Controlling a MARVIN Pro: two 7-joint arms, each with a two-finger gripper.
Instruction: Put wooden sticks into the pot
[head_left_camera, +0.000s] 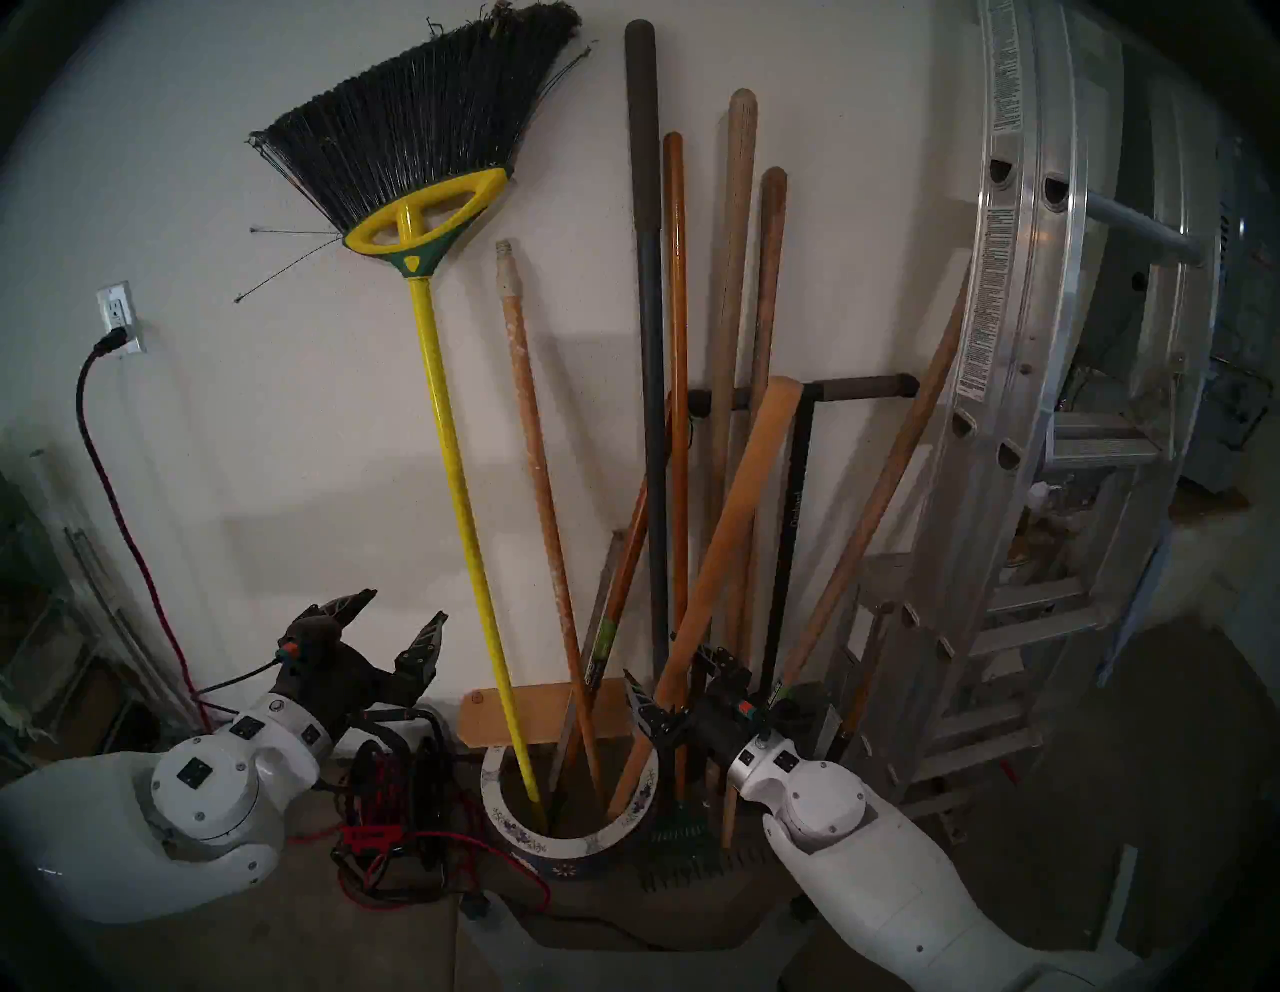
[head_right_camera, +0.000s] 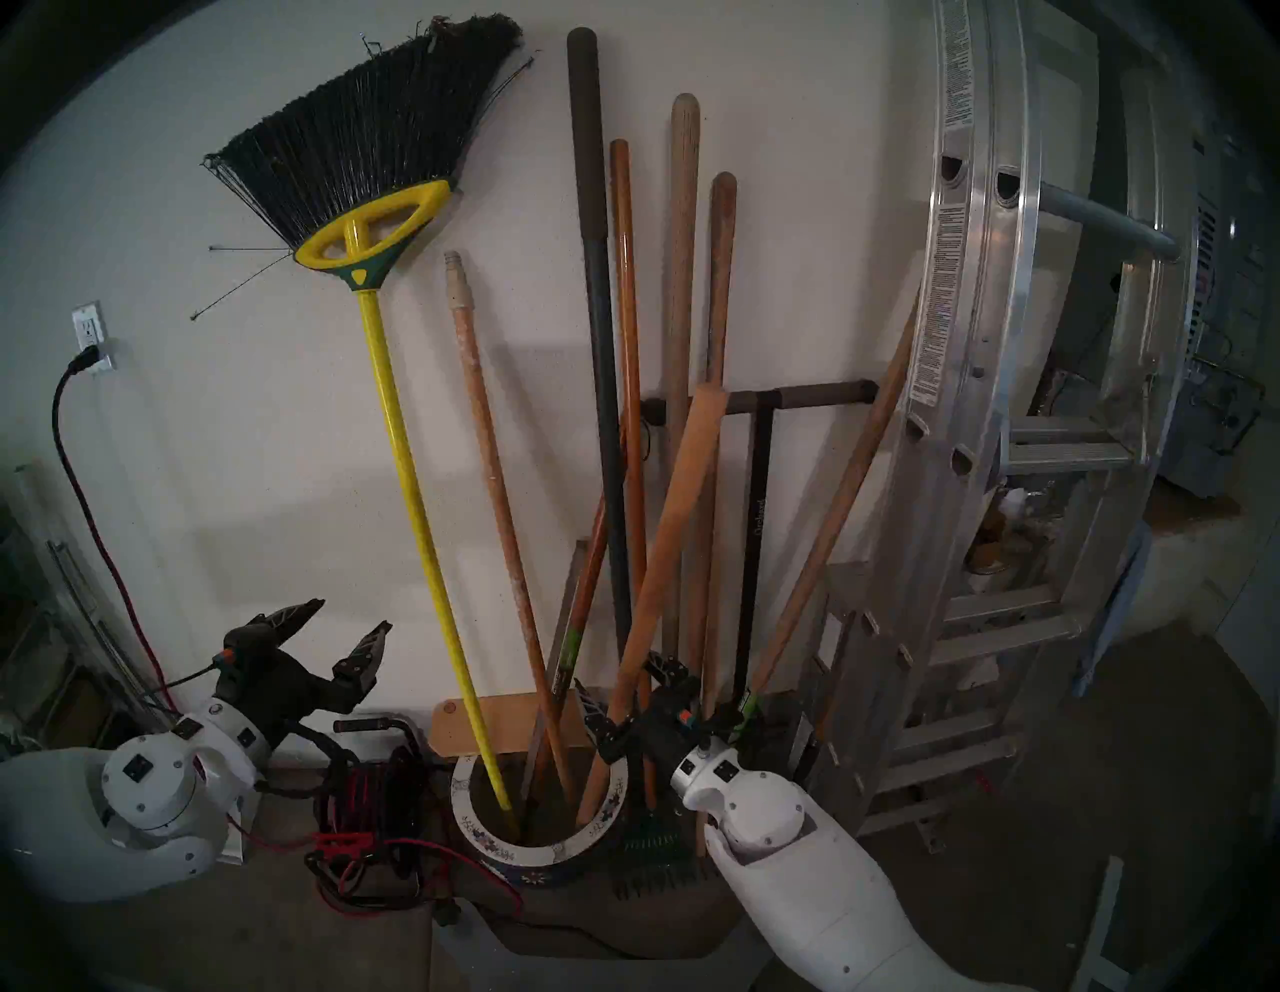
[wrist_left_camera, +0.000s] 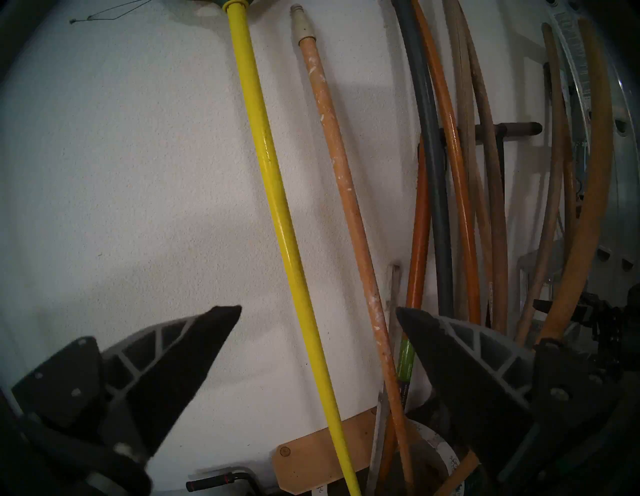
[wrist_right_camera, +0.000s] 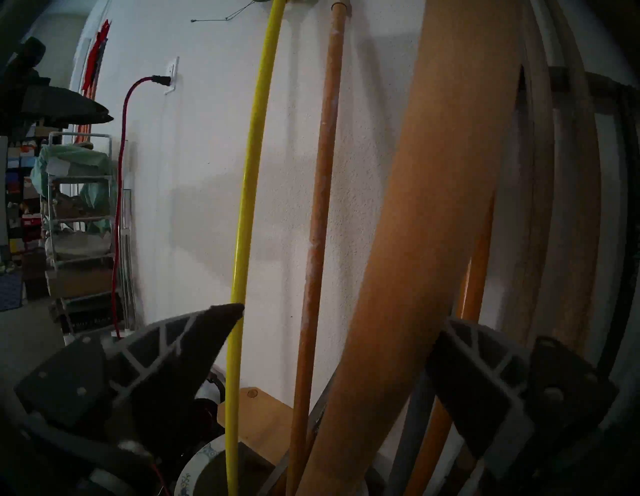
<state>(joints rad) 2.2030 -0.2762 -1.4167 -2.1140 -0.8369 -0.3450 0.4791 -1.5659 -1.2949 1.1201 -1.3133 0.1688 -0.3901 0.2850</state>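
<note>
Sticks already in the pot (head_left_camera: 554, 842) at lower centre: speckled stick (head_left_camera: 537, 471) and thick plain stick (head_left_camera: 720, 554), only the speckled one leaning on the wall. Right gripper (head_left_camera: 675, 682) spread wide around the thick stick, low on its shaft, not pinching it. Left gripper (head_left_camera: 395, 620) spread and empty at lower left. Best backed straight out, clear of the shaft, to avoid tipping it from the rim.
</note>
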